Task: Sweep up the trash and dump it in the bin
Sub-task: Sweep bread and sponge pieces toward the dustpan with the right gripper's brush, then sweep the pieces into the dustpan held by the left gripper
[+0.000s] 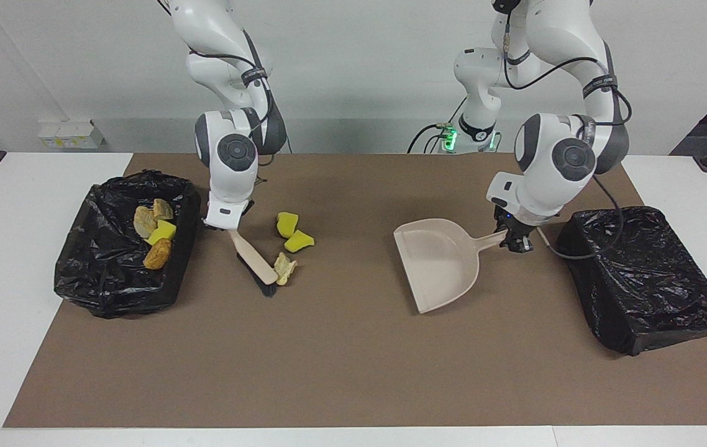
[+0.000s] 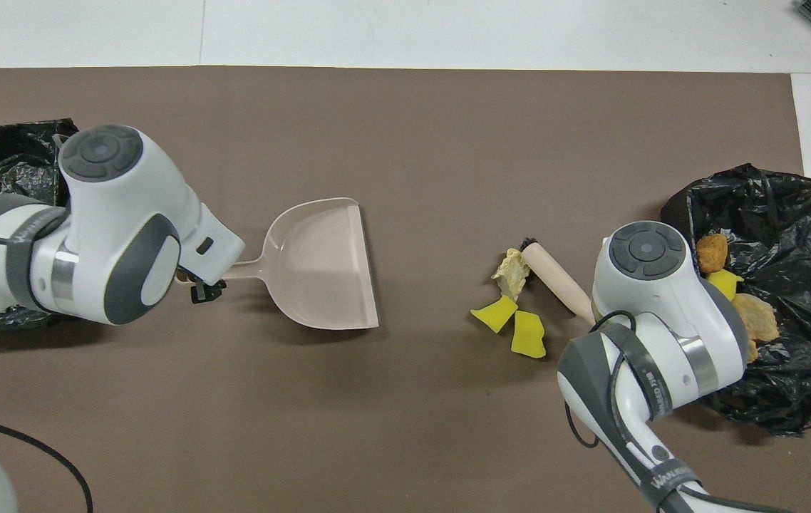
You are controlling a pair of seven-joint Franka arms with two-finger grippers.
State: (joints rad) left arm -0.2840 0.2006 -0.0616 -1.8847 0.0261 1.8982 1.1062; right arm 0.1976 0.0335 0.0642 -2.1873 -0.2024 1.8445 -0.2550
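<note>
My right gripper [image 1: 224,225] is shut on the handle of the beige brush [image 1: 255,264], whose bristles rest on the brown mat against a pale trash lump [image 1: 284,268]. Two yellow trash chunks [image 1: 287,223] [image 1: 298,241] lie just beside it, nearer the robots. My left gripper [image 1: 513,239] is shut on the handle of the beige dustpan [image 1: 437,264], whose open mouth faces the trash [image 2: 511,271]. The black-lined bin [image 1: 80,273] at the right arm's end holds several trash lumps [image 1: 158,254]. In the overhead view the right wrist hides its gripper.
A second black-bagged bin [image 1: 642,276] stands at the left arm's end, close to the left gripper. Brown mat [image 1: 341,360] covers the white table; a wide bare stretch lies between the dustpan [image 2: 323,267] and the brush [image 2: 555,278].
</note>
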